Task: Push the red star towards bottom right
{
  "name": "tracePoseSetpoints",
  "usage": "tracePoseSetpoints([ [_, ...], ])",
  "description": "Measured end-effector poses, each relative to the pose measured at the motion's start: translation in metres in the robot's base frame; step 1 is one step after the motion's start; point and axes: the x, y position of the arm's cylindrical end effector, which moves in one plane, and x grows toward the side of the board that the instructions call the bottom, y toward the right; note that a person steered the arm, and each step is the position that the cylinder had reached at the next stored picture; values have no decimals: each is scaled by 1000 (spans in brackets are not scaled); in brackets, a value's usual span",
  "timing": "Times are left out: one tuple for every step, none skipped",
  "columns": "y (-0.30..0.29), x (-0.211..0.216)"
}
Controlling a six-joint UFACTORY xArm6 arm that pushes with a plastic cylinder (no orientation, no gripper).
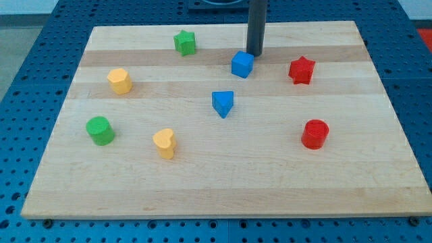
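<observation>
The red star [302, 70] lies on the wooden board [223, 175] at the view's upper right. My tip [254, 53] stands near the top middle, to the left of and slightly above the red star, with a clear gap between them. The tip is just above and right of the blue cube [242, 64], touching or nearly touching it. The rod rises out of the top of the view.
A red cylinder [314, 133] lies below the red star. A blue triangle block [223, 103] sits at the middle. A green star [185, 42] is at the top left, a yellow hexagon [119, 80] and a green cylinder [100, 130] at the left, a yellow heart [164, 143] at the lower left.
</observation>
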Motion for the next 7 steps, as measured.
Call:
tracePoseSetpoints([
  [-1, 24],
  [1, 25],
  [39, 25],
  [53, 25],
  [75, 31],
  [81, 30],
  [88, 30],
])
